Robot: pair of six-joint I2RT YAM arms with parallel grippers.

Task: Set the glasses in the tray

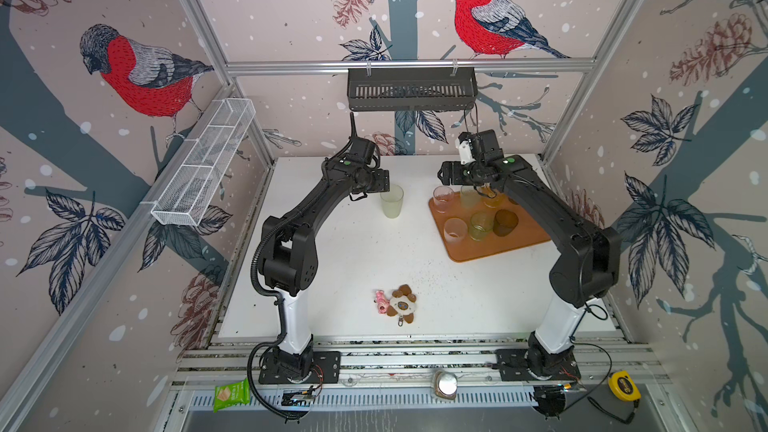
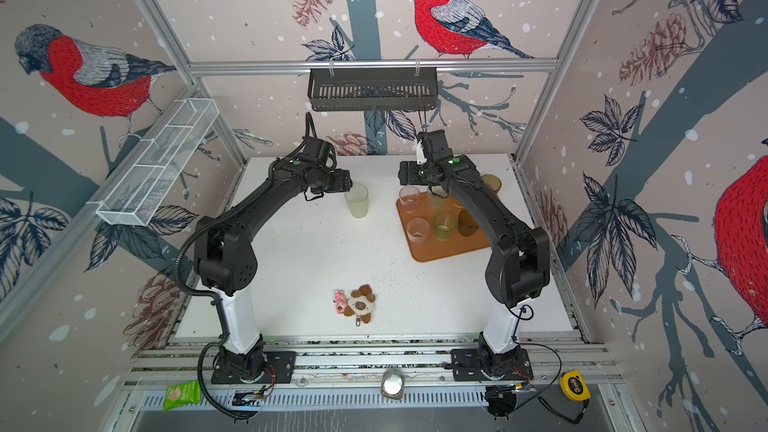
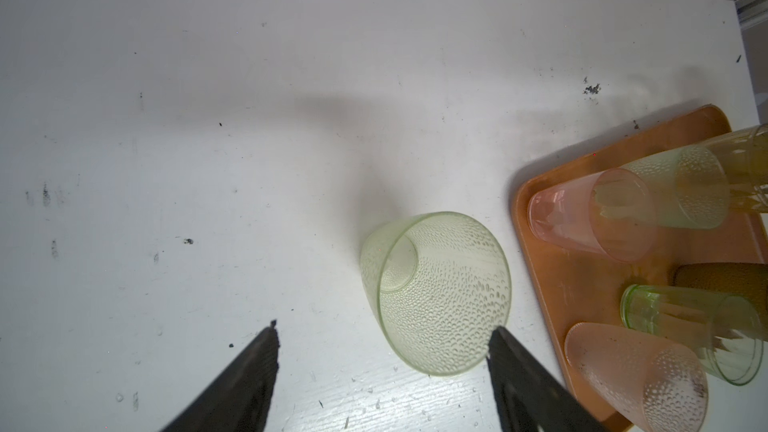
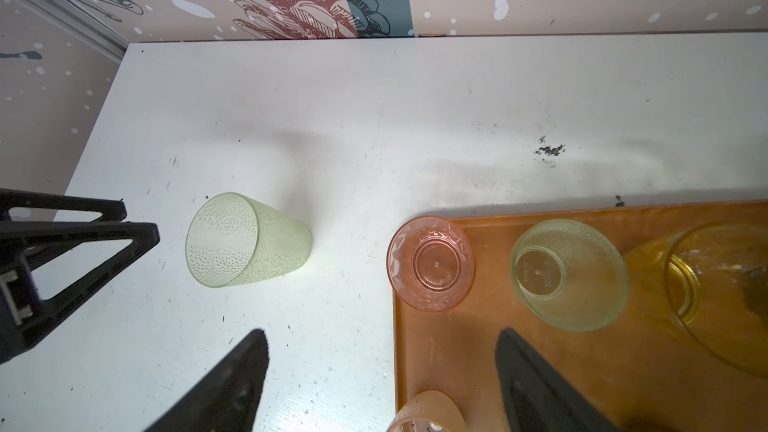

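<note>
Toy keychains (image 1: 401,305) lie well apart from green glass (image 1: 392,201) beside tray (image 1: 498,249).

I read the table (image 1: 332,268) as follows. The tray (image 1: 490,249) lies on its right half, toward the back. On the tray, the rear-row tumblers (image 1: 468,196) stand three abreast, and the front-row tumblers (image 1: 481,226) stand three abreast just before them. A further tumbler (image 2: 491,182) shows behind the right arm (image 2: 478,205) near the tray's far right corner; I cannot confirm whether it stands on the tray or beside it. The lone tumbler (image 1: 392,201) stands upright on the table, left of the tray and apart from it. The toy cluster (image 1: 399,304) lies front centre, well apart from both. The wall basket (image 1: 411,89) hangs behind the table, and the mesh basket (image 1: 203,160) hangs left of it.
</note>
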